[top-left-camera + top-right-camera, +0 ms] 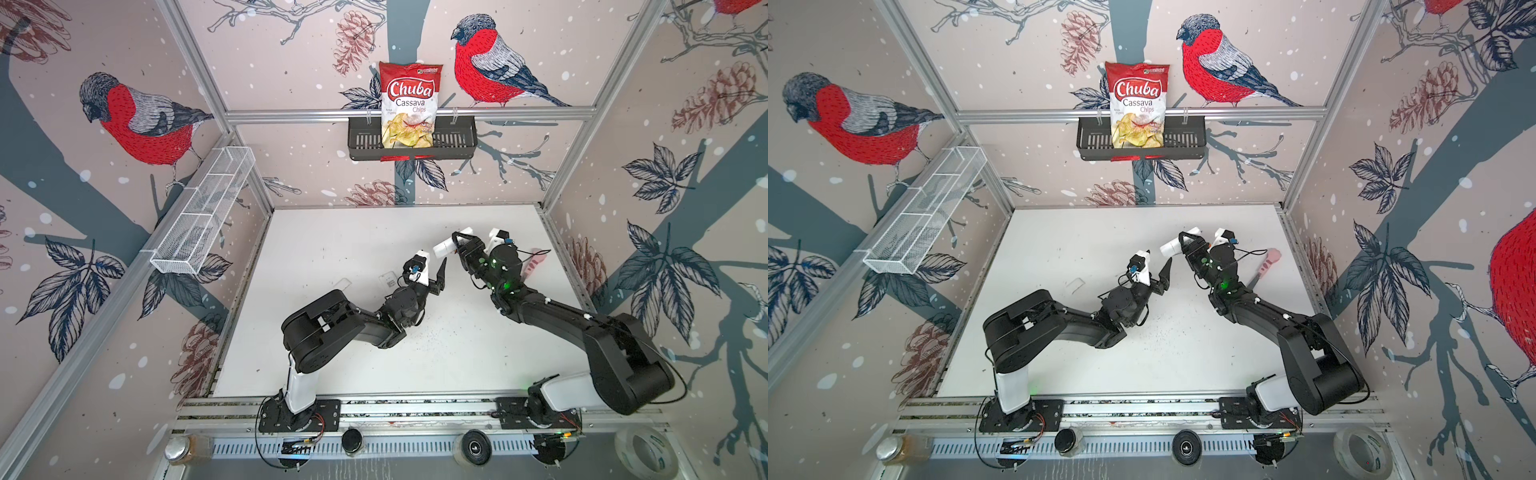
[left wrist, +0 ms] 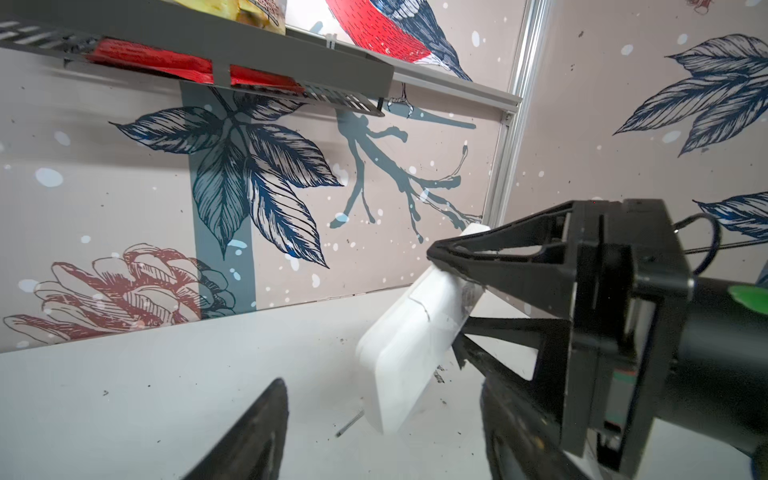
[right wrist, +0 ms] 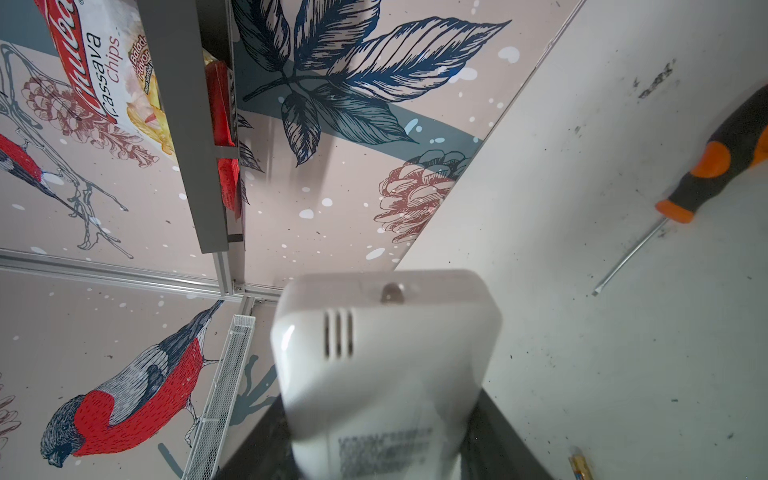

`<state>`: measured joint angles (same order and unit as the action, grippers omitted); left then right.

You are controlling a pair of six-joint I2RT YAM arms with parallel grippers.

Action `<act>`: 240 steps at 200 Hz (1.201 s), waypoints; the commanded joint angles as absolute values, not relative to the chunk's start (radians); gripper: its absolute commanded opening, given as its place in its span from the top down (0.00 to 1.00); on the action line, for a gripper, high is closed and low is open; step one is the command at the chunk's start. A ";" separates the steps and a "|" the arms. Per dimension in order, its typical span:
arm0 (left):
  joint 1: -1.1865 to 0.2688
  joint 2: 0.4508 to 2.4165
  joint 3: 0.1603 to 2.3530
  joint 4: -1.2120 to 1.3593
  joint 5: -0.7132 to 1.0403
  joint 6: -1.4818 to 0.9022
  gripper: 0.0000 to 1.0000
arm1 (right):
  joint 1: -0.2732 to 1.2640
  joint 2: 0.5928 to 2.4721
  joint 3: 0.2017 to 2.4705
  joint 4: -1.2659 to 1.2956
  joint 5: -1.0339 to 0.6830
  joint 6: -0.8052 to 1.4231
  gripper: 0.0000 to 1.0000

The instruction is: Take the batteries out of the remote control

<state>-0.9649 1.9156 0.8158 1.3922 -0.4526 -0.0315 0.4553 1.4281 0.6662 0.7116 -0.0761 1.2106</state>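
Observation:
My right gripper (image 1: 459, 246) is shut on the white remote control (image 1: 444, 247), holding it by its sides above the table. In the right wrist view the remote control (image 3: 386, 365) shows a back face with slots and a printed label. My left gripper (image 1: 439, 276) is open just in front of the remote's free end, and its fingers (image 2: 257, 432) are apart and hold nothing. One of the batteries (image 3: 579, 463), gold-banded, lies on the table beside the right gripper. Any cells inside the remote are hidden.
An orange-handled screwdriver (image 3: 715, 166) lies on the table (image 1: 332, 353) under the right arm. Two small flat pieces (image 1: 345, 284) (image 1: 388, 278) lie left of the left gripper. A thin pin (image 2: 349, 424) lies under the remote. A black basket (image 1: 457, 143) with a chips bag hangs on the back wall.

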 commanded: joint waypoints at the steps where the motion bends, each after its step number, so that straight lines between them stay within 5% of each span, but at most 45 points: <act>1: -0.965 1.931 0.833 1.385 -0.431 -0.054 0.28 | 0.463 1.419 0.663 0.775 -0.071 1.213 0.65; 64: -0.963 1.937 0.844 1.387 -0.470 -0.039 0.42 | 0.477 1.414 0.656 0.773 -0.075 1.212 0.65; 240: -0.907 1.951 0.853 1.368 -0.384 -0.100 0.47 | 0.479 1.420 0.657 0.779 -0.097 1.215 0.67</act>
